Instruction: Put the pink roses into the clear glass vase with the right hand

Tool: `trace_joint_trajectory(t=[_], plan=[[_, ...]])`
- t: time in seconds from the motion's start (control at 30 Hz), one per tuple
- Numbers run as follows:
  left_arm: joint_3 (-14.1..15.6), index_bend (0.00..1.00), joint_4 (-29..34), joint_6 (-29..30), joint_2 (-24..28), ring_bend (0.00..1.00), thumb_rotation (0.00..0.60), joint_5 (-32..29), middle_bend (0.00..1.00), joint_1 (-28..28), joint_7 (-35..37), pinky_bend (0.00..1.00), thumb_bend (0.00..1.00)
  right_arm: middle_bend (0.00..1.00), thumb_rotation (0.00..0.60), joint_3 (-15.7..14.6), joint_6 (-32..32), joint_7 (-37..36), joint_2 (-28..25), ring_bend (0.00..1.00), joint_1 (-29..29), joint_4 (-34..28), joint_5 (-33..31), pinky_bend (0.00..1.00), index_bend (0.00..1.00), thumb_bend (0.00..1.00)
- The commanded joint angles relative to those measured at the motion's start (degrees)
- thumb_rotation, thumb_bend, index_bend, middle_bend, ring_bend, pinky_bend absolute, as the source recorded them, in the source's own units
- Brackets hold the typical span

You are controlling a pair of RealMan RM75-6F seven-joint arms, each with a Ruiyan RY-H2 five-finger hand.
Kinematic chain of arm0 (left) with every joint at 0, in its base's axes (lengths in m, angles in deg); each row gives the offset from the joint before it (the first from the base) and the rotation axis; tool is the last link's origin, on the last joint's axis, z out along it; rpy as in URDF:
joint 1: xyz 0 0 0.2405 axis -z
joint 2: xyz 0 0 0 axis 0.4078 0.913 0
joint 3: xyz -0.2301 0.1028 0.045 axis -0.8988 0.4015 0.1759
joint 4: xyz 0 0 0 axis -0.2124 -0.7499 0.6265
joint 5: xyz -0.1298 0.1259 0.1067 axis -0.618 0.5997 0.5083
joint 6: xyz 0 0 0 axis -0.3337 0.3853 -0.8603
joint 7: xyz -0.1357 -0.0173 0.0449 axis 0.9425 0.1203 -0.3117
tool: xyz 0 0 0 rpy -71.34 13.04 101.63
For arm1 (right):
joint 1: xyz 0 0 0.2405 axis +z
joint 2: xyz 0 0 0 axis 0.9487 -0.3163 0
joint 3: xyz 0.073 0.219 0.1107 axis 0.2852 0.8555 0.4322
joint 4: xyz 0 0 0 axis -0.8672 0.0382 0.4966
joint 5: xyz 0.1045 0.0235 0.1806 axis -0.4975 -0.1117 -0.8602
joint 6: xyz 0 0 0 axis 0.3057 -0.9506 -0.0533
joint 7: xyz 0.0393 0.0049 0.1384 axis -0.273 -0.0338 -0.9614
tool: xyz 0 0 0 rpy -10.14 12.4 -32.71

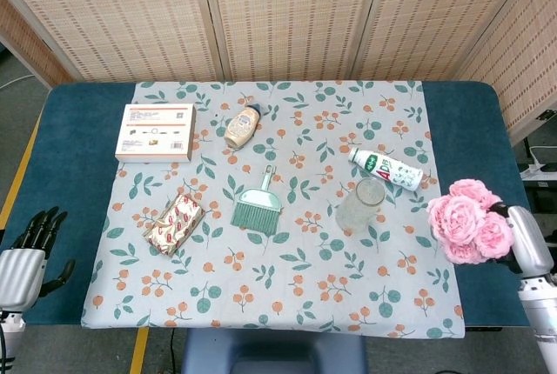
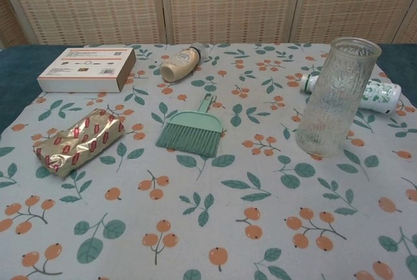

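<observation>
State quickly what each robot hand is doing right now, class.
Left robot hand: open, holding nothing.
Right robot hand: holding the pink roses.

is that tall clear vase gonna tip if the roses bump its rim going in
Quite possibly. The clear glass vase stands tall and narrow on a soft cloth, so a sideways knock at the rim could rock it. It looks empty, hence probably light. The pink roses held in the right hand look wider than its mouth, so contact seems likely.
</observation>
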Motion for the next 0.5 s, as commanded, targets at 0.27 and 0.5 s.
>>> trace_joint_trajectory(t=[0.27,0.5], plan=[[0.0,0.01,-0.1,-0.5,-0.2,0.00,0.600,-0.3,0.03,0.2,-0.4,0.29,0.36,0.84,0.600,8.0,7.7,-9.8,-4.7,1.00,9.3,-10.0,-2.8,1.00,0.88,0.69],[0.0,0.01,0.0,-0.1,-0.2,0.00,0.600,-0.1,0.03,0.0,-0.7,0.29,0.36,0.84,0.600,11.4,12.1,-4.2,1.2,1.00,15.4,-9.6,-9.9,1.00,0.88,0.70]])
